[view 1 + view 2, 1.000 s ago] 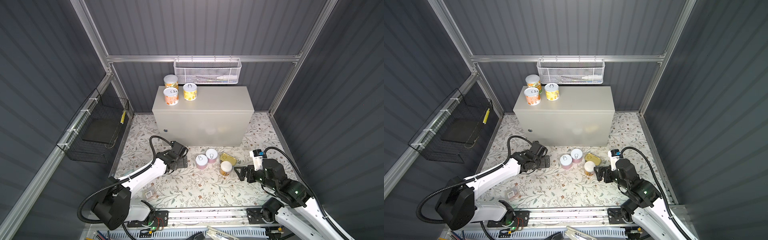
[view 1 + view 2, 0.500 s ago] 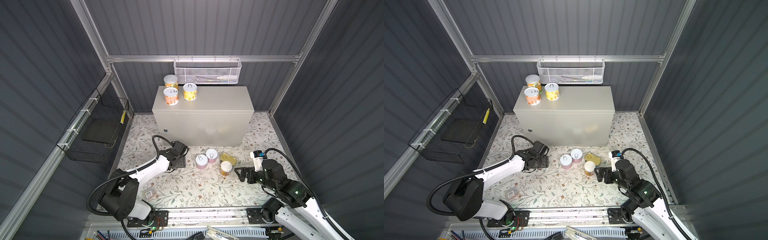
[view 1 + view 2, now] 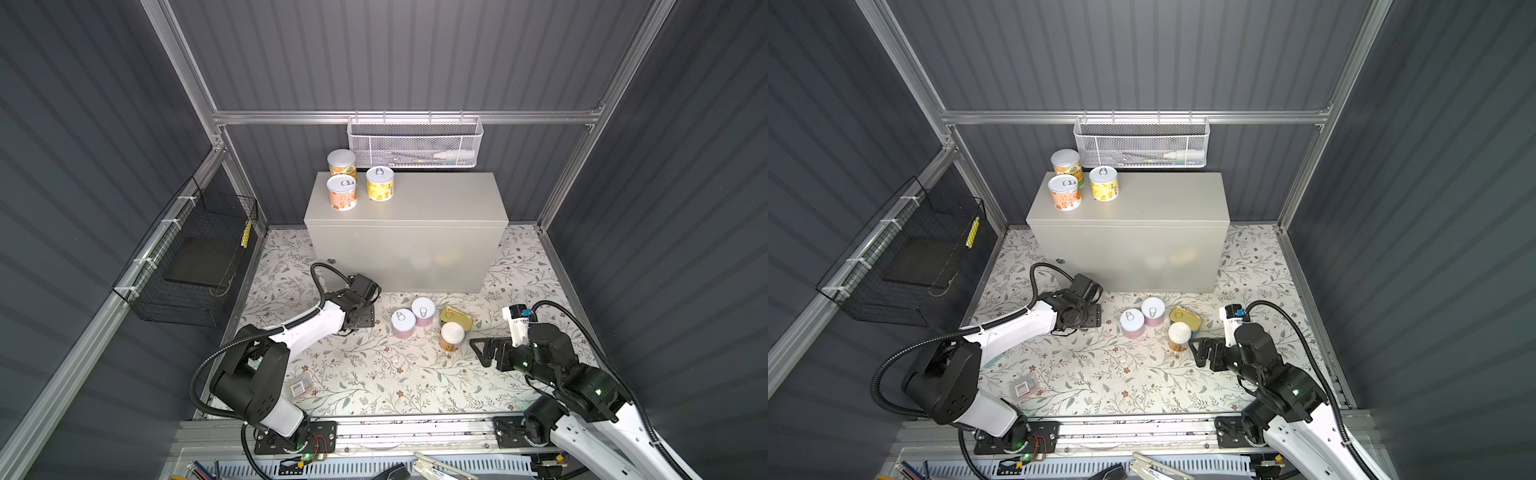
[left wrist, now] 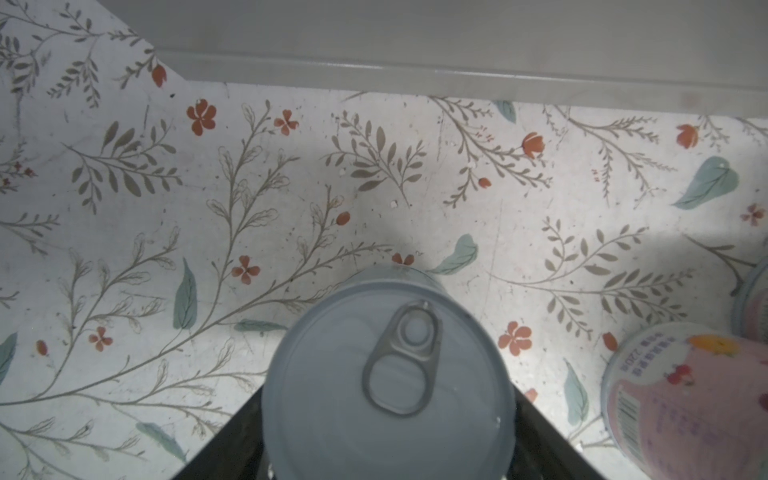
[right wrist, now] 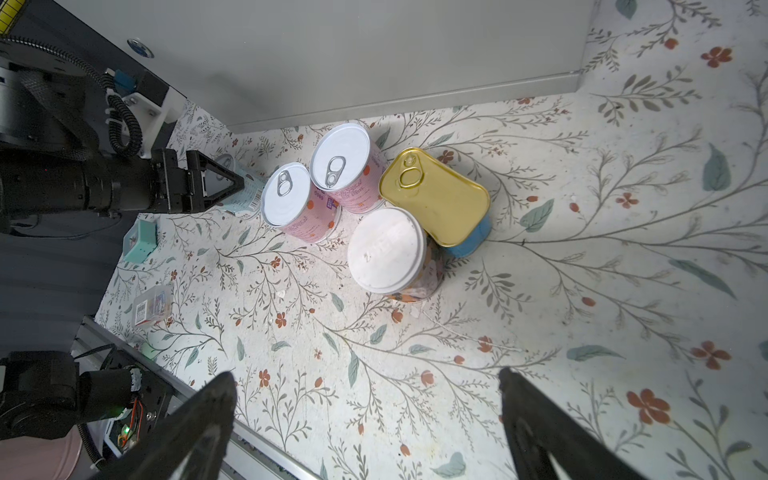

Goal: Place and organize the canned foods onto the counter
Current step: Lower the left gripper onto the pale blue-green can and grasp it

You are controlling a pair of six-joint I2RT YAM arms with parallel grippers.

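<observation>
Three cans (image 3: 341,192) stand at the left end of the counter (image 3: 432,199), a beige-grey cabinet, in both top views. On the floral floor in front sit two pink-label cans (image 3: 403,323), a gold tin (image 3: 456,318) and an orange can with a white lid (image 3: 451,336). My left gripper (image 3: 365,318) is low on the floor left of them. It is shut on a can with a pull-tab top (image 4: 388,374) and a teal label (image 5: 245,197). My right gripper (image 3: 484,353) stands open and empty just right of the orange can (image 5: 386,249).
A white mesh basket (image 3: 414,143) hangs on the back wall above the counter. A black wire basket (image 3: 195,257) hangs on the left wall. A small clear packet with a barcode (image 3: 301,388) lies near the left arm's base. A metal rail (image 3: 374,428) runs along the front.
My left gripper has gone from open to shut on the teal-label can, and the left arm's elbow has folded back. The right arm has hardly moved.
</observation>
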